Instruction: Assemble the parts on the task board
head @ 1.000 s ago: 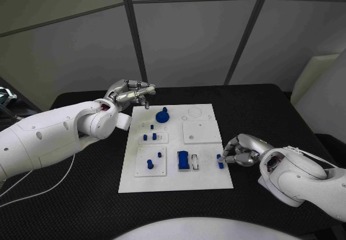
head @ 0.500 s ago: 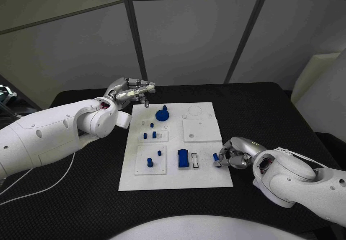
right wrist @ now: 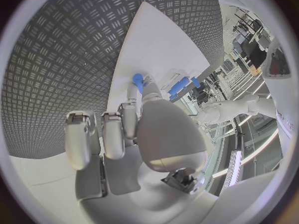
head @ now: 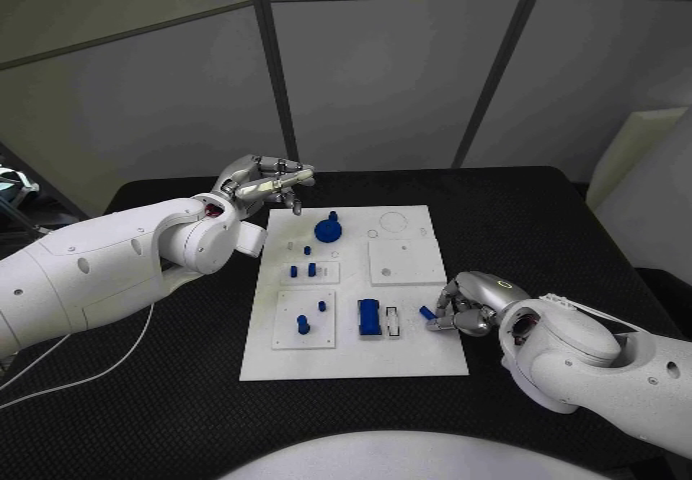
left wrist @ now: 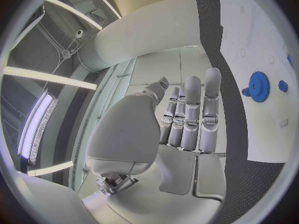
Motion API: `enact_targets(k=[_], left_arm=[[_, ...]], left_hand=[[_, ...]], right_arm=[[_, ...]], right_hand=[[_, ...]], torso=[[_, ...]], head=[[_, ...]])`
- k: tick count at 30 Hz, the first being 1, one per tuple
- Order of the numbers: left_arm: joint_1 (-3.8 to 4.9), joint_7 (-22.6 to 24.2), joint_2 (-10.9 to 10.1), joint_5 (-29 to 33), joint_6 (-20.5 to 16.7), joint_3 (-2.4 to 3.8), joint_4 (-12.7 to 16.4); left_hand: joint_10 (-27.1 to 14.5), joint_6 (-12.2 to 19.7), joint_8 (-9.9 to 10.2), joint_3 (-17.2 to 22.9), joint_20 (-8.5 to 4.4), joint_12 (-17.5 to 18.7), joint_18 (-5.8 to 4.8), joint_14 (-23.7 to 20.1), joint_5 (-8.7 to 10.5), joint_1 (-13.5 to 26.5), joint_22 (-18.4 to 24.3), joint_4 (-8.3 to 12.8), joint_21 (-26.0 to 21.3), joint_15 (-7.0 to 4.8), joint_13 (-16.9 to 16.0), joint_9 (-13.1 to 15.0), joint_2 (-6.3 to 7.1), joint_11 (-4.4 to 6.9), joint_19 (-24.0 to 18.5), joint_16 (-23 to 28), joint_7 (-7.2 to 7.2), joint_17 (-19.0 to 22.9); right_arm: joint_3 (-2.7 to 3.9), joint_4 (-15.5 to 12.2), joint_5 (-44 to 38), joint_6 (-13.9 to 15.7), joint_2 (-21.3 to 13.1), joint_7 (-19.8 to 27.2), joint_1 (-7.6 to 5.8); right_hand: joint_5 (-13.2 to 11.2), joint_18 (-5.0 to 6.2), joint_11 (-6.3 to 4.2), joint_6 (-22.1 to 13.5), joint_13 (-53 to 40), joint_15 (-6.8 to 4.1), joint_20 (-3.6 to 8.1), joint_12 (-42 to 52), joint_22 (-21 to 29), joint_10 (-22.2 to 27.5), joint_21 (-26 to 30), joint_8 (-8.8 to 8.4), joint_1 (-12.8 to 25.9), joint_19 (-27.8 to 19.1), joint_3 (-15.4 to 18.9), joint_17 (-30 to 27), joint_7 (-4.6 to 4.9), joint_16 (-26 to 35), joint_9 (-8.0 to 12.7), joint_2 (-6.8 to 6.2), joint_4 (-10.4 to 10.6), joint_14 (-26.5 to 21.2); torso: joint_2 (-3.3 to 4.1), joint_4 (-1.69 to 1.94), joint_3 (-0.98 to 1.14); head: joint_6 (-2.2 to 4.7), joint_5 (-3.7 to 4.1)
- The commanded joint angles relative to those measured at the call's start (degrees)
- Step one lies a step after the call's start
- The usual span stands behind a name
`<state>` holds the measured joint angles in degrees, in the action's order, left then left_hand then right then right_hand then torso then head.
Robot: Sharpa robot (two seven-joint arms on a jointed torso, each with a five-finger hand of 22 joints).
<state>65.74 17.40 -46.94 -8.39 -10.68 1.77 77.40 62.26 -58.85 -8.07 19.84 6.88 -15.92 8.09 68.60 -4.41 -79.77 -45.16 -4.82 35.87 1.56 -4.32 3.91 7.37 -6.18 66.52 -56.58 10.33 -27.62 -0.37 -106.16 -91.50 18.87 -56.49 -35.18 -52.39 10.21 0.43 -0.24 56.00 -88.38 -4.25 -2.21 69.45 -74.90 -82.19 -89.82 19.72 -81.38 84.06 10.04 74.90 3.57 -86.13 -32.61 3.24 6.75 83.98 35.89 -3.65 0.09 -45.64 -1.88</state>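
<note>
We have a small blue part (head: 428, 314) pinched at the fingertips of our right hand (head: 469, 305), at the right edge of the task board (head: 407, 362), near the blue block (head: 369, 318) and the white slot piece (head: 391, 321). Our left hand (head: 264, 184) hovers just off the board's far left corner, fingers straight and close together, holding nothing; the blue gear (head: 327, 232) lies on the board near it. We judge the step in hand to be carrying this part to its seat. Next we must line it up over a free socket and lower it straight, which socket we cannot tell.
</note>
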Motion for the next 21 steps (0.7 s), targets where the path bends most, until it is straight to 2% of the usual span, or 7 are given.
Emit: enact_targets(k=[1,2,5,10,11,14,21], left_arm=[[0.08,0.94,-0.07,0.25,0.10,0.05,0.16],[0.08,0.94,-0.08,0.25,0.10,0.05,0.17],[0.08,0.94,-0.14,0.25,0.09,0.05,0.20],[0.08,0.94,-0.17,0.25,0.09,0.05,0.20],[0.08,0.94,-0.16,0.25,0.10,0.05,0.18],[0.08,0.95,-0.13,0.25,0.09,0.04,0.14],[0.08,0.93,-0.09,0.25,0.08,0.04,0.09]], left_hand=[[-0.35,0.38,-0.36,-0.10,0.25,-0.20,2.43,-0.36,0.13,-0.09,0.06,-0.23,-0.36,-0.10,-0.10,0.04,-0.47,0.05,0.11,-0.07,-0.04,0.06],[-0.35,0.38,-0.36,-0.10,0.25,-0.20,2.43,-0.36,0.13,-0.09,0.06,-0.23,-0.36,-0.10,-0.10,0.04,-0.47,0.05,0.11,-0.07,-0.04,0.06],[-0.35,0.38,-0.36,-0.10,0.25,-0.20,2.43,-0.36,0.13,-0.09,0.06,-0.23,-0.36,-0.10,-0.10,0.04,-0.47,0.05,0.11,-0.07,-0.04,0.06],[-0.35,0.38,-0.36,-0.10,0.25,-0.20,2.43,-0.36,0.13,-0.09,0.06,-0.23,-0.36,-0.10,-0.10,0.04,-0.47,0.05,0.11,-0.07,-0.04,0.06],[-0.35,0.38,-0.36,-0.10,0.25,-0.20,2.43,-0.36,0.13,-0.09,0.06,-0.23,-0.36,-0.10,-0.10,0.04,-0.47,0.05,0.11,-0.07,-0.04,0.06],[-0.35,0.38,-0.36,-0.10,0.25,-0.20,2.43,-0.36,0.13,-0.09,0.06,-0.23,-0.36,-0.10,-0.10,0.04,-0.47,0.05,0.11,-0.07,-0.04,0.06],[-0.35,0.38,-0.36,-0.10,0.25,-0.20,2.43,-0.36,0.13,-0.09,0.06,-0.23,-0.36,-0.10,-0.10,0.04,-0.47,0.05,0.11,-0.07,-0.04,0.06]], right_arm=[[-0.66,0.95,-2.87,-4.58,0.33,-3.33,0.64],[-0.66,0.95,-3.00,-4.58,0.40,-3.38,0.64],[-0.66,0.77,-3.29,-4.48,0.47,-3.51,0.65],[-0.65,0.08,-2.53,-3.89,0.25,-3.71,0.65],[-0.65,-0.09,-1.94,-3.79,0.18,-3.75,0.65],[-0.65,-0.42,-0.39,-3.56,0.02,-3.82,0.64],[-0.62,-1.98,3.02,-1.37,-0.71,-3.86,0.62]], right_hand=[[-0.18,-0.43,-0.71,0.71,12.32,-0.37,0.52,-0.13,-15.10,-0.26,-0.18,-0.30,-6.91,5.94,-1.62,7.28,-0.02,0.16,6.87,5.80,-0.87,4.46],[0.29,-0.43,-0.71,0.77,12.30,-0.37,0.54,-0.12,-15.10,-0.28,-0.18,-0.41,-7.03,5.94,-2.16,7.31,0.01,0.16,6.98,5.74,-1.10,4.46],[4.51,-0.43,-0.58,0.93,12.36,-0.28,0.57,-0.35,-15.10,-0.26,-0.18,-0.95,-6.73,5.94,-4.96,7.38,0.24,0.14,7.47,4.96,-1.81,4.48],[5.23,-0.43,-0.58,1.61,12.37,-0.33,0.43,-0.57,-15.10,-0.47,-0.18,-1.71,-3.98,5.94,-11.02,7.47,0.16,0.14,8.18,2.59,-1.86,4.50],[6.11,-0.43,-0.70,1.93,12.32,-0.17,0.45,-0.58,-15.10,-0.53,-0.18,-1.94,-2.85,5.94,-13.37,7.54,0.10,0.12,8.38,1.54,-1.81,4.52],[8.30,-0.43,-0.65,2.12,12.23,-0.19,0.38,-0.58,-15.10,-0.60,-0.18,-2.33,-0.73,5.94,-16.82,7.60,0.16,0.11,8.64,-0.12,-1.39,4.53],[10.12,-0.43,-0.55,2.67,11.89,-0.20,0.33,-0.33,-15.10,-0.93,-0.18,-2.61,4.00,5.94,-25.99,7.84,0.19,0.01,8.68,-3.76,-0.89,4.59]], torso=[[0.03,-0.01,0.00],[0.01,-0.02,0.00],[0.01,-0.09,0.01],[-0.01,-0.14,0.03],[-0.01,-0.14,0.03],[-0.05,-0.13,0.04],[-0.02,-0.04,0.01]], head=[[-0.01,-0.02],[-0.08,0.08],[-0.14,0.16],[-0.20,0.37],[-0.24,0.42],[-0.29,0.53],[-0.30,0.60]])
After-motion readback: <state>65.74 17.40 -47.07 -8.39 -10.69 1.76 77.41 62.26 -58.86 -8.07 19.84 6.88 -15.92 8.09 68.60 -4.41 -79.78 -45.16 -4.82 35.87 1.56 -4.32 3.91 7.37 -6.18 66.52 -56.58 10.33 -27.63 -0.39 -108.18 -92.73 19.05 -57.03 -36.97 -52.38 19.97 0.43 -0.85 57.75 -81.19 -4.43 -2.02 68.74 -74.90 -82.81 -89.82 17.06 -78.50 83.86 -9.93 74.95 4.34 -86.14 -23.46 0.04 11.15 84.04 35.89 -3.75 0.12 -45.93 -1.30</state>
